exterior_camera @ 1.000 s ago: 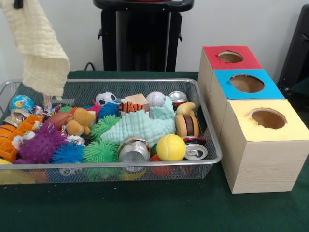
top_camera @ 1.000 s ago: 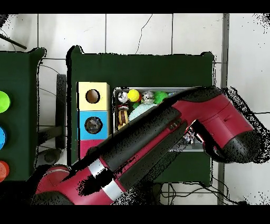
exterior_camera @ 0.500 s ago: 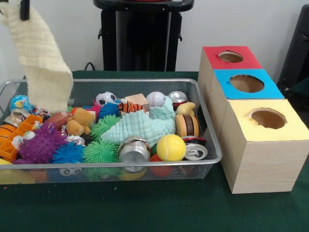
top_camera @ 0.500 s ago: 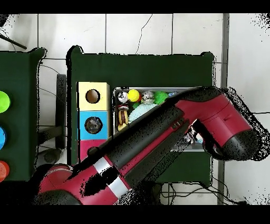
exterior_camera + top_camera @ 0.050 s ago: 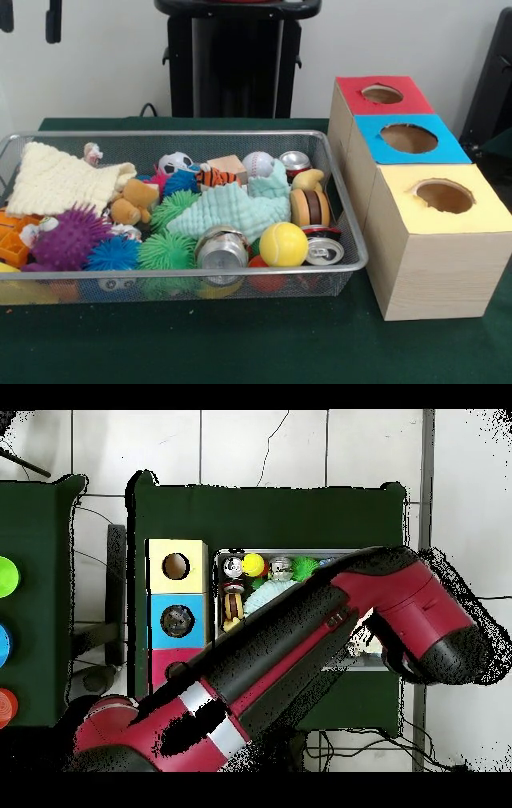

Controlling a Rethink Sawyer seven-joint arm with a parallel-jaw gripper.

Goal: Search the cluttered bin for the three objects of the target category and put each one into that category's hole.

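I've just let go of the cream cloth [image 5: 60,182], now lying at the bin's [image 5: 336,210] far left, my end effector [image 5: 30,18] open and empty above, so no hole's been fed

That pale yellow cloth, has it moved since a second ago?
Yes. The yellow cloth hung in the air above the wire basket; now it lies inside, at the left end in the front view, beneath the open gripper.
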